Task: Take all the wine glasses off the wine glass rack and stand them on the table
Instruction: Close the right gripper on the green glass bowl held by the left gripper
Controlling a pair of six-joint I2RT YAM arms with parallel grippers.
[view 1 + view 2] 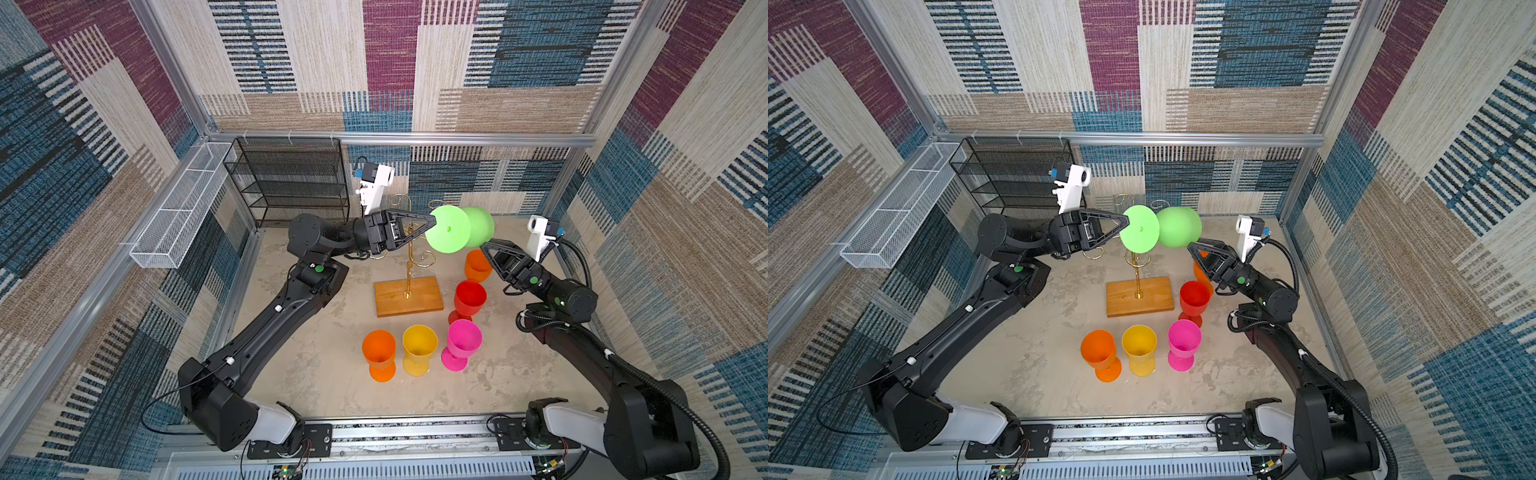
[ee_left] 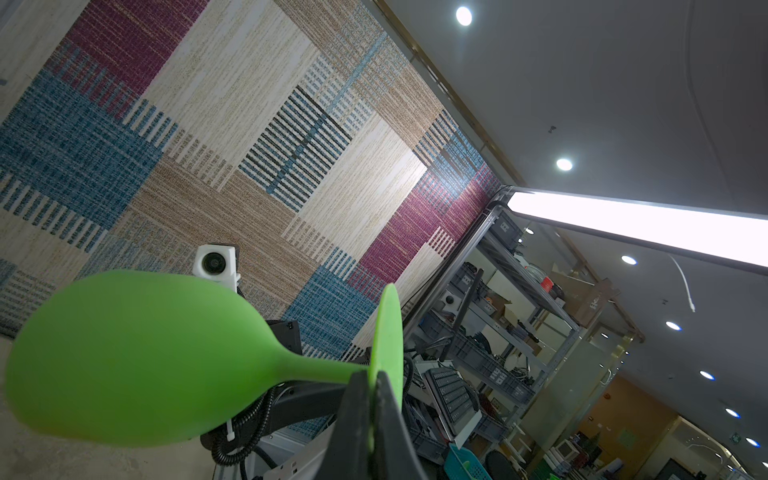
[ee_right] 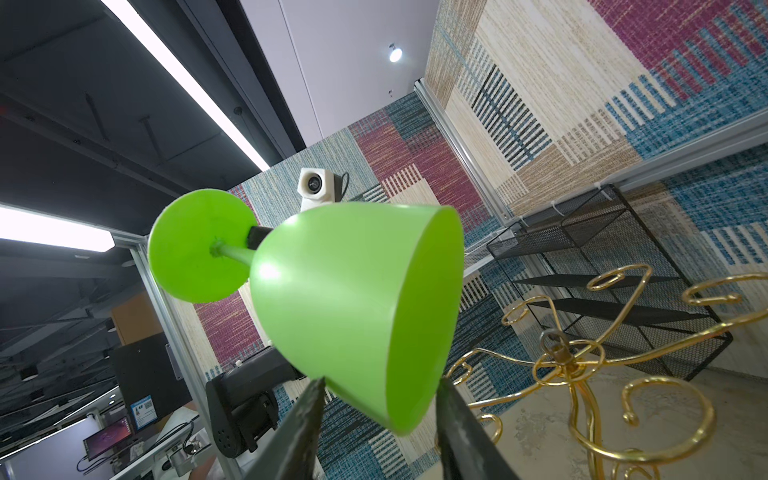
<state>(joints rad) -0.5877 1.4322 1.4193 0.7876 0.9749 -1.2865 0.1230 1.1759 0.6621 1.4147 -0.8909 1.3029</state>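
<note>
One green wine glass lay sideways in the air at the upper middle of both top views, off the arms of the gold rack beside it. The left fingers were clamped tight on its flat foot by the stem; the right fingers stood half open either side of the bowl, apparently gripping nothing. It looked like light, stiff, smooth plastic, likely slippery on the rounded bowl, so the thin stem or foot seemed the surer hold. Five other cups stood on the surface.
</note>
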